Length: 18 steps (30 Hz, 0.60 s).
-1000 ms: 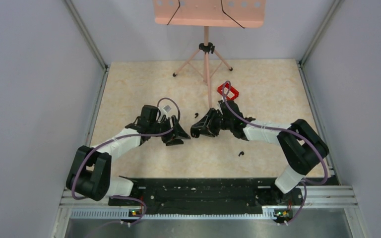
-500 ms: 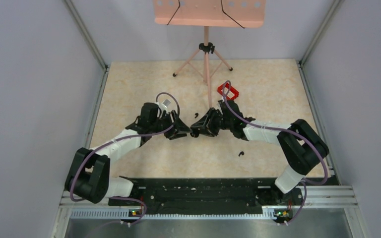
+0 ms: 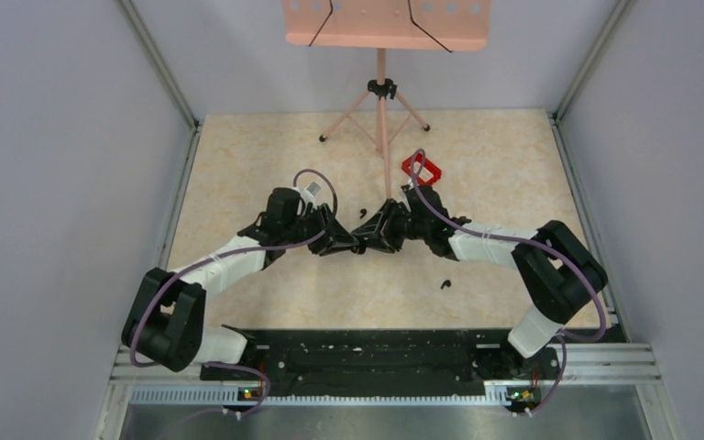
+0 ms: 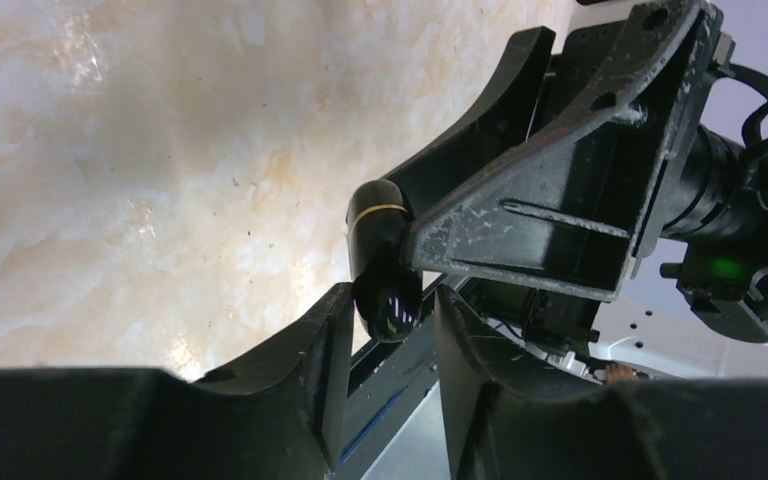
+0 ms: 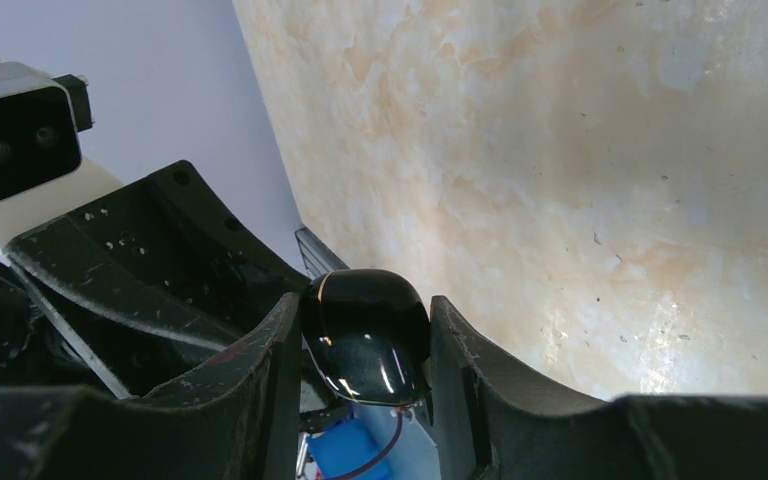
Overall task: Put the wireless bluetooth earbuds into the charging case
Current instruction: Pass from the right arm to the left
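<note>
Arms are stretching inward in the top view, so that the left gripper (image 3: pixel 349 246) and the right gripper (image 3: pixel 368 241) are meeting tip to tip over the middle of the tabletop (image 3: pixel 238 165). What is sitting between the tips is too hidden there to make out. The far earbud (image 3: pixel 364 214) is lying on the table just behind the meeting point. The near earbud (image 3: pixel 445 283) is lying well apart, in front of the right forearm. Both are outside of any container. The red tray (image 3: pixel 422 168) is standing just behind the right wrist, and I cannot tell what it is holding.

In the left wrist view, the charging case (image 4: pixel 379 250) is sticking out from the right gripper's fingers, with a thin gold seam line around it and the lid looking shut. Its lower end is sitting between the left fingers (image 4: pixel 325 350), which are standing narrowly apart on both sides of it. Whether they are pressing on it, I cannot tell.

In the right wrist view, the right gripper's two fingers are clamping the glossy case from both sides, with the left gripper just behind it.
</note>
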{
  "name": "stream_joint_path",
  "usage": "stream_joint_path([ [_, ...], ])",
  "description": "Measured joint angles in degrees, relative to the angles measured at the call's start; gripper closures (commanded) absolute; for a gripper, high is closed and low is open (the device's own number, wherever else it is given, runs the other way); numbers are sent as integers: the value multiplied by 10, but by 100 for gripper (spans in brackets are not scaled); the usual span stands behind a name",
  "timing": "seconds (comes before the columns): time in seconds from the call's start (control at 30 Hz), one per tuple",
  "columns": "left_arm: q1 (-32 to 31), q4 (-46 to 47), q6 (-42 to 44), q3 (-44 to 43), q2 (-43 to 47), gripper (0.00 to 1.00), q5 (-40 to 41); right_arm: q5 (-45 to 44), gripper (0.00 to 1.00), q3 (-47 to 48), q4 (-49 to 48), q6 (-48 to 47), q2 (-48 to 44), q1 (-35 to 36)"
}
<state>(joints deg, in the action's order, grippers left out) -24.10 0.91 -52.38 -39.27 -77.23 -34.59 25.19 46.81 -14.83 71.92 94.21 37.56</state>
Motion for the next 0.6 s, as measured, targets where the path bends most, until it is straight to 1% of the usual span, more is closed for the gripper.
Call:
stream_joint_path([
  [0.03, 0, 0, 0, -2, -2, 77, 2, -1, 80, 0, -2, 1, 0, 1],
  [0.07, 0, -2, 1, -3, -5, 84, 4, -1, 80, 0, -4, 2, 0, 1],
  [0.13, 0, -6, 1, -8, -11, 85, 6, -7, 80, 0, -2, 2, 0, 1],
  [0.17, 0, -8, 2, -11, -16, 83, 6, -9, 80, 0, -1, 1, 0, 1],
  [0.3, 0, -9, 4, -23, -33, 70, 3, -23, 80, 0, 0, 1, 0, 0],
  [0.4, 0, -9, 5, -23, -39, 68, -1, -25, 80, -3, 2, 2, -1, 0],
  [0.43, 0, -10, 4, -23, -39, 67, -1, -25, 80, -3, 3, 2, -1, 0],
  [0.53, 0, -9, 5, -23, -39, 57, -2, -24, 80, -3, 2, 2, -1, 0],
  [0.6, 0, -9, 5, -23, -39, 53, 0, -16, 80, -3, 0, 3, -1, 2],
])
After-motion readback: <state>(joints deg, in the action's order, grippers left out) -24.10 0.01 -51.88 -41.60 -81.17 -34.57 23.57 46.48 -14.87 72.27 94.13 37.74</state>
